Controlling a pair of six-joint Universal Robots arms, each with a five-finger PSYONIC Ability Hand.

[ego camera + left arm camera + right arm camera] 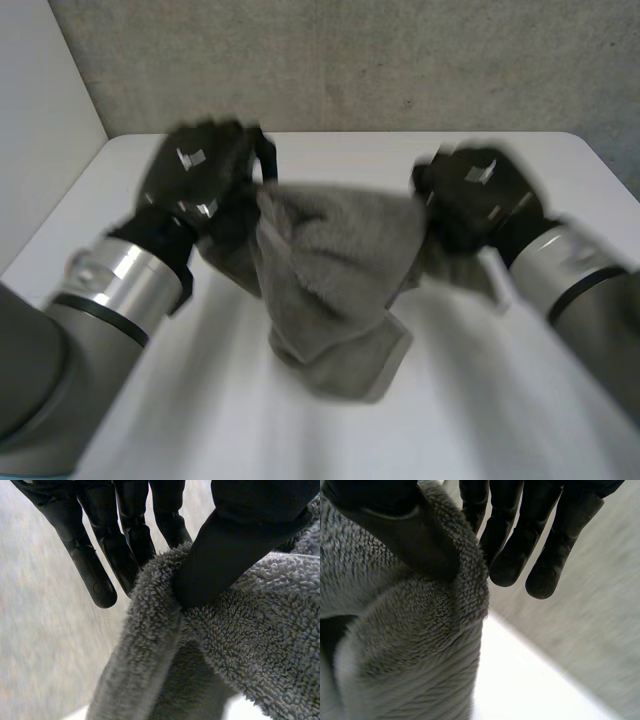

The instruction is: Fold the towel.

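White table (480,410), grey wall (350,60)

No legible text (or labels) anywhere.

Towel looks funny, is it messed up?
A little: the towel hangs bunched and twisted between the left hand and right hand, each pinching an upper edge, so it isn't flat. No damage shows.

Your left hand (195,175) and right hand (475,195) are both raised over the far half of the desk (500,400), well apart, backs toward the head camera. Each arm reaches in from its own near corner. On each hand the thumb pinches an edge of the towel (335,270) against nearly straight fingers (95,575).
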